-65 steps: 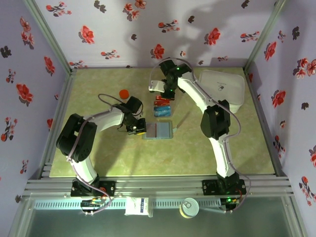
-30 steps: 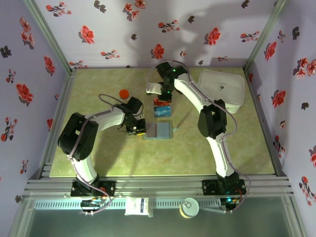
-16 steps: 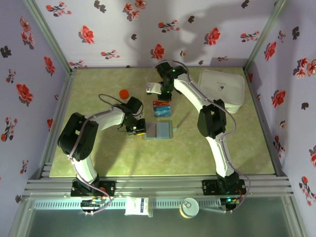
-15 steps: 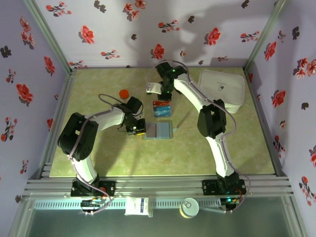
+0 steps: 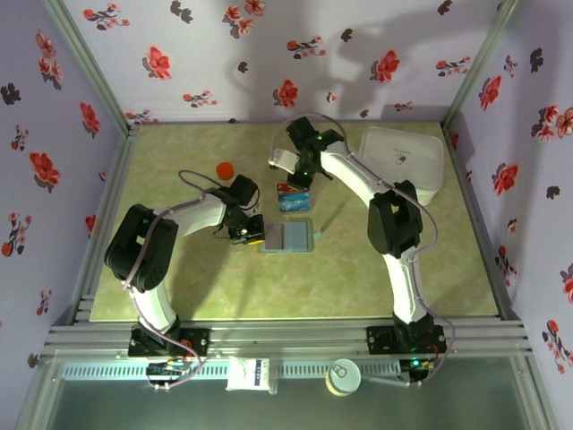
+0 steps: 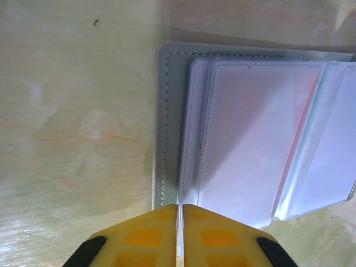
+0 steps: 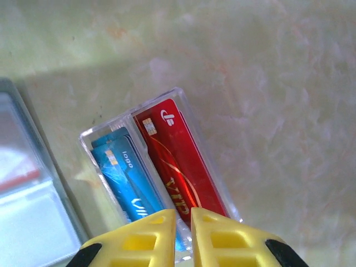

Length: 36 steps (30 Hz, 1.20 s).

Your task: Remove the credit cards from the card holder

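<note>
The card holder (image 5: pixel 288 236) lies open on the table, its pale sleeves (image 6: pixel 250 144) spread flat. My left gripper (image 5: pixel 250 235) is shut on the holder's left edge, and in the left wrist view its yellow tips (image 6: pixel 179 207) meet over a sleeve seam. The credit cards (image 5: pixel 293 196) sit in a clear plastic tray just beyond the holder: blue ones (image 7: pixel 119 178) in one slot, a red one (image 7: pixel 178 161) beside them. My right gripper (image 5: pixel 299 182) hovers over the tray's far end with its tips (image 7: pixel 183 212) a narrow gap apart, holding nothing.
A big white rounded box (image 5: pixel 405 161) stands at the back right. A small red round thing (image 5: pixel 225 168) lies left of the cards. Flowered walls close in the table on three sides. A corner of the holder (image 7: pixel 28 211) reaches close to the tray.
The right gripper's jaws have parted a little and its wrist has turned slightly over the tray. The left gripper and the holder have not moved.
</note>
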Available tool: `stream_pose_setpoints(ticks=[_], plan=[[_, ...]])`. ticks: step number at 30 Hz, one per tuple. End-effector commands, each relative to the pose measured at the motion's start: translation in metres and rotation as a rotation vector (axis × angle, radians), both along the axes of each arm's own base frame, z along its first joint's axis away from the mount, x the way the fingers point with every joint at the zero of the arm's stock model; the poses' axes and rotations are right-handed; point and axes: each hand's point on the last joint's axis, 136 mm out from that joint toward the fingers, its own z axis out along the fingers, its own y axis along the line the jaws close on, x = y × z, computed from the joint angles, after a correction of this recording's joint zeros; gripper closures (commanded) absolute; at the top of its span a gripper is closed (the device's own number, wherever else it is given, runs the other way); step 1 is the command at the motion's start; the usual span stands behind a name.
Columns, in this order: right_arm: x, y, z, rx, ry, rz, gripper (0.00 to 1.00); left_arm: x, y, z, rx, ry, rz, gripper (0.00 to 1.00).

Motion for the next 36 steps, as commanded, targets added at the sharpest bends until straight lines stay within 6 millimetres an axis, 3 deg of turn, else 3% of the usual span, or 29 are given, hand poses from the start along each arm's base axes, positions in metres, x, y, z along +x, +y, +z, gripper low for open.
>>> stream_pose_setpoints(ticks=[1, 5, 9, 22, 27, 36], plan=[[-0.004, 0.014, 0.030, 0.183, 0.001, -0.241, 0.83, 0.005, 0.003, 0.009, 0.006, -0.036, 0.005, 0.90], [-0.025, 0.021, 0.031, 0.350, 0.076, -0.460, 0.84, 0.005, 0.006, 0.007, 0.009, -0.044, 0.015, 0.91], [-0.050, 0.026, 0.020, 0.468, 0.172, -0.640, 0.92, 0.005, 0.007, 0.007, 0.002, -0.054, 0.026, 0.91], [-0.114, 0.045, -0.032, 0.599, 0.477, -0.921, 0.98, 0.008, 0.007, 0.012, -0.002, -0.074, 0.008, 0.92], [-0.127, 0.047, -0.051, 0.535, 0.572, -0.949, 0.98, 0.011, 0.004, 0.011, -0.008, -0.064, 0.005, 0.93], [-0.129, 0.054, -0.059, 0.534, 0.616, -0.945, 1.00, 0.012, -0.003, 0.009, -0.039, -0.050, -0.004, 0.95]])
